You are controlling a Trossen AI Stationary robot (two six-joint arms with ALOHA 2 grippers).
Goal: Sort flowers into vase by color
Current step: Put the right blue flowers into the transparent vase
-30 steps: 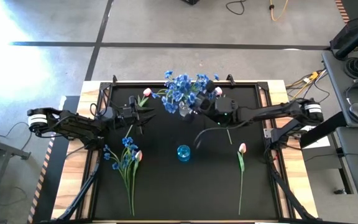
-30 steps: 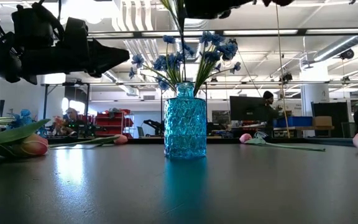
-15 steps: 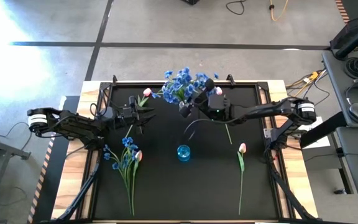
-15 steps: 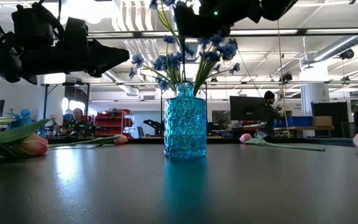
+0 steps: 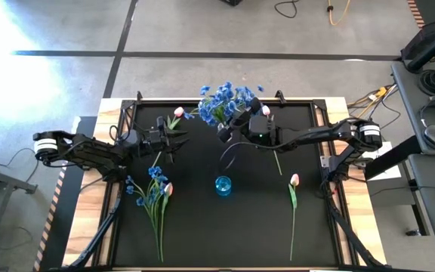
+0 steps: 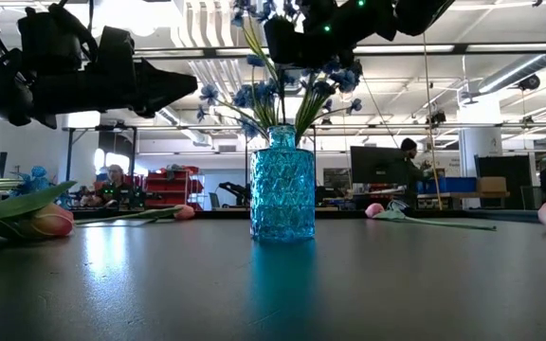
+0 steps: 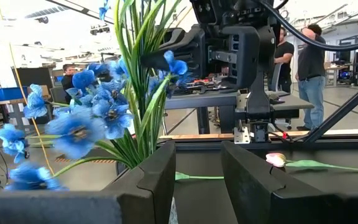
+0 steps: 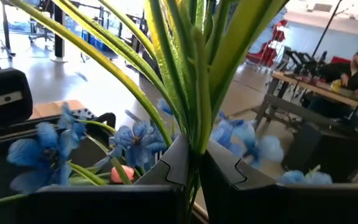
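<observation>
My right gripper (image 5: 229, 128) pinches a blue spray (image 5: 221, 102) by its stems near the surface's far edge; my left gripper (image 5: 174, 140), apparently empty, stands part-open.

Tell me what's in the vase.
Nothing visible: from above, the vase mouth shows no stems. The blue spray is clamped in the right gripper, beyond it. Its bottom is hidden by patterned glass.
</observation>
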